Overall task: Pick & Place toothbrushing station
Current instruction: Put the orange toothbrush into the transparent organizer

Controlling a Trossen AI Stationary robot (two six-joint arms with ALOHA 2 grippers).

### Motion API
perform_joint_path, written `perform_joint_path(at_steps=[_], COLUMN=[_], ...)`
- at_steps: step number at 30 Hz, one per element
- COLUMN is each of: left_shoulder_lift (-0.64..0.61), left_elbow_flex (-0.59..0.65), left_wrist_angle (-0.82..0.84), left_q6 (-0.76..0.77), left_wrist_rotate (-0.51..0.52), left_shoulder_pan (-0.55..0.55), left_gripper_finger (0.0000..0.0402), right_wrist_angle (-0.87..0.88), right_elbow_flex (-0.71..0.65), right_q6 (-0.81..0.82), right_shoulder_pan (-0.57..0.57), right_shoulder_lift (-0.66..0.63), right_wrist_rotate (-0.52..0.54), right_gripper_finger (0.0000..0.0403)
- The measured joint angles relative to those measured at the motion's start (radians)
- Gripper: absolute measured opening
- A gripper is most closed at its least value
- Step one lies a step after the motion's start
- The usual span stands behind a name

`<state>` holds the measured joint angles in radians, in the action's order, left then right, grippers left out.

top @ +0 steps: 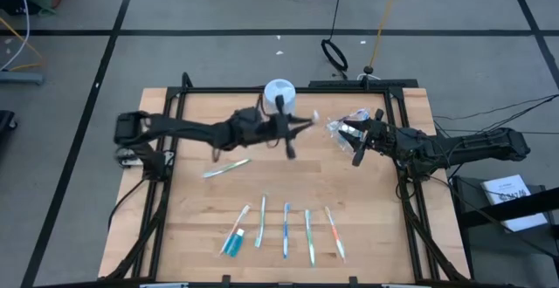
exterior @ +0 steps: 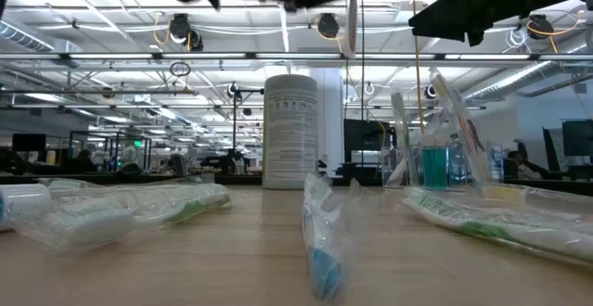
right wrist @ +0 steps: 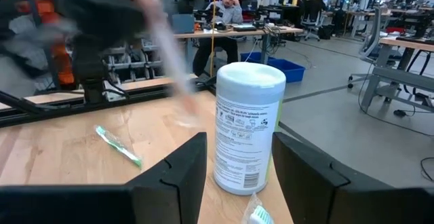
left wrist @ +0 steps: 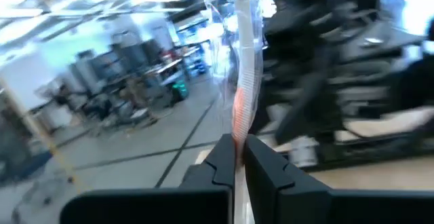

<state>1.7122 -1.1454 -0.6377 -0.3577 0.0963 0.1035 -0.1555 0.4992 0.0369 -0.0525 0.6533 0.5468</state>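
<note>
My left gripper point(top: 295, 128) is over the table's far middle, shut on a wrapped toothbrush point(left wrist: 243, 68) with an orange handle. Its free end point(top: 307, 120) points up. The clear cup point(top: 343, 127) stands on the table with several toothbrushes and a teal tube in it point(exterior: 432, 162). My right gripper point(right wrist: 237, 173) is open above the cup, touching nothing; a wrapped brush head point(right wrist: 258, 214) shows just below its fingers. A green toothbrush point(top: 227, 168) lies alone. Several more toothbrushes point(top: 286, 229) and a teal tube point(top: 232, 243) lie in a row near the front edge. My left gripper pinches the wrapped toothbrush between its two fingers at the orange part of the handle point(left wrist: 238, 130). The toothbrush runs on past the fingertips, roughly upright, across the fingers. It is lifted clear of the table.
A tall white canister point(top: 279, 90) stands at the far middle edge, straight ahead of my right gripper point(right wrist: 247, 125). A black frame point(top: 402, 148) runs along the table's sides. Bare wood lies between the cup and the row of toothbrushes.
</note>
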Motion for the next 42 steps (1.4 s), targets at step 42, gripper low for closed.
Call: perform_joint_path(at_steps=[42], left_shoulder_lift=[0.529], left_elbow_flex=[-0.318], left_wrist_angle=[-0.201], left_q6=[0.236], left_wrist_rotate=[-0.037], left_shoulder_pan=[0.207], left_gripper_finger=[0.0009], right_wrist_angle=[-0.013], right_elbow_flex=[0.000], right_q6=[-0.028], right_shoulder_pan=[0.000], right_shoulder_lift=[0.000], right_wrist_rotate=[0.002], right_gripper_finger=[0.0157])
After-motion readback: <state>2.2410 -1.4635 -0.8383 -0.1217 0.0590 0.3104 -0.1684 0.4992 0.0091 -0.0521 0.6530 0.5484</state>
